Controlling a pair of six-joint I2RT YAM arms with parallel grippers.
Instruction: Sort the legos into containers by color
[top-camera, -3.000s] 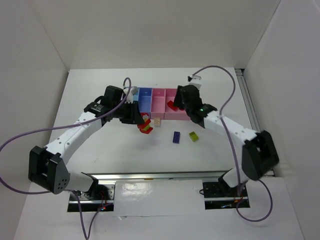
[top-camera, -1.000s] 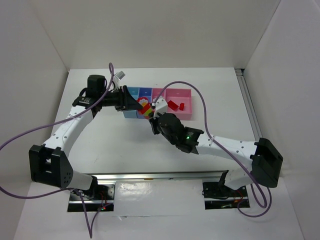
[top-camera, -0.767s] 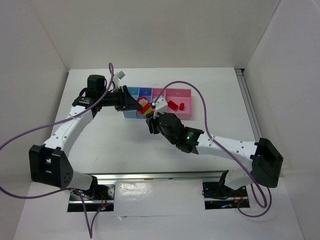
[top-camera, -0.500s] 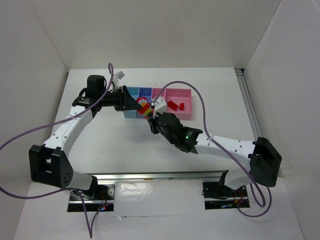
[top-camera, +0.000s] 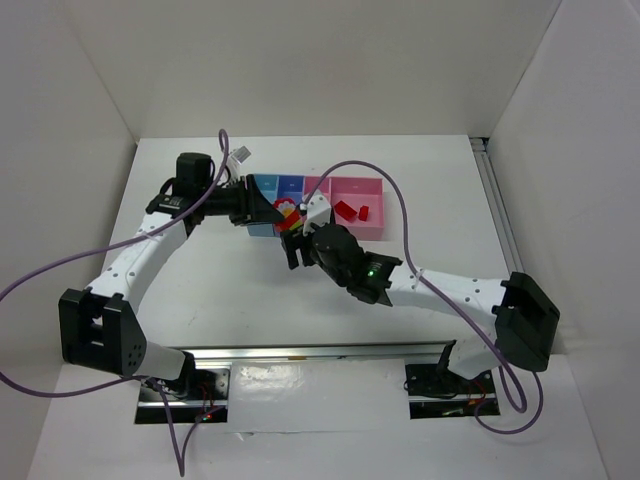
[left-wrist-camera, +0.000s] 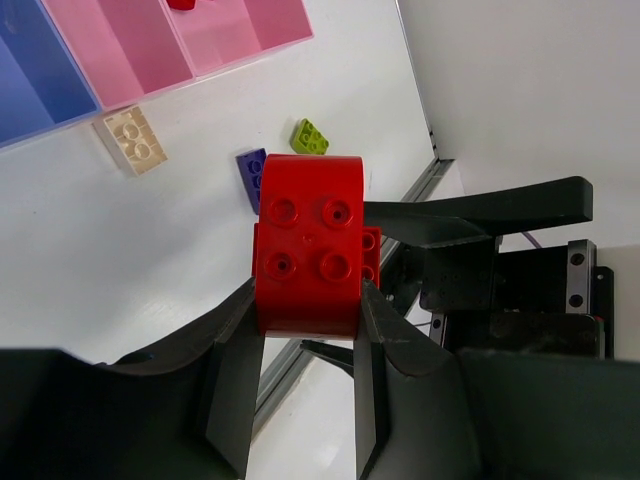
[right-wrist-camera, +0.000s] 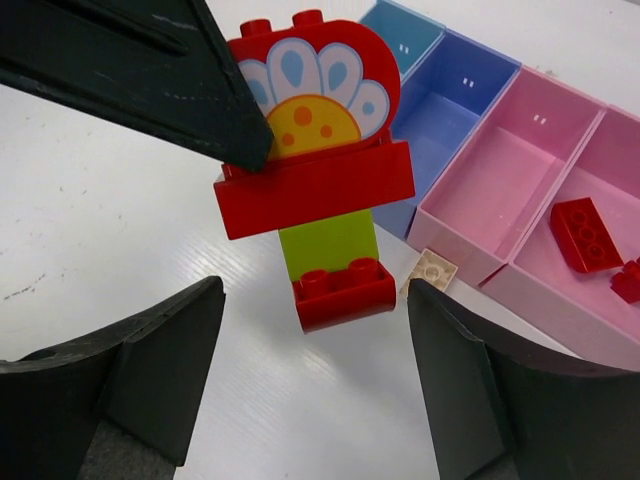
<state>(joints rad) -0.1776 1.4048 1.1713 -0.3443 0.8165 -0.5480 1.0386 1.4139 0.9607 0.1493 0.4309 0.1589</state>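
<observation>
My left gripper (left-wrist-camera: 310, 300) is shut on a stack of legos (right-wrist-camera: 318, 170) and holds it in the air: a red flower brick (right-wrist-camera: 315, 90), a red plate, a yellow-green brick (right-wrist-camera: 330, 240) and a small red brick (right-wrist-camera: 345, 290). My right gripper (right-wrist-camera: 315, 325) is open, its jaws wide on either side of the stack's small red end, not touching. In the top view the stack (top-camera: 290, 216) hangs over the front of the blue bins, between the left gripper (top-camera: 278, 212) and the right gripper (top-camera: 298, 240).
The joined bins run light blue (right-wrist-camera: 405, 30), darker blue (right-wrist-camera: 455, 110), narrow pink (right-wrist-camera: 500, 180), wider pink (right-wrist-camera: 610, 170) with two red bricks (right-wrist-camera: 585, 232). A tan brick (left-wrist-camera: 135, 140), a dark blue brick (left-wrist-camera: 250, 175) and a yellow-green brick (left-wrist-camera: 312, 136) lie loose on the table.
The left gripper lifted the stack a little higher. The right arm swung left from the pink bin and edged its open jaws closer to the stack's lower end.
</observation>
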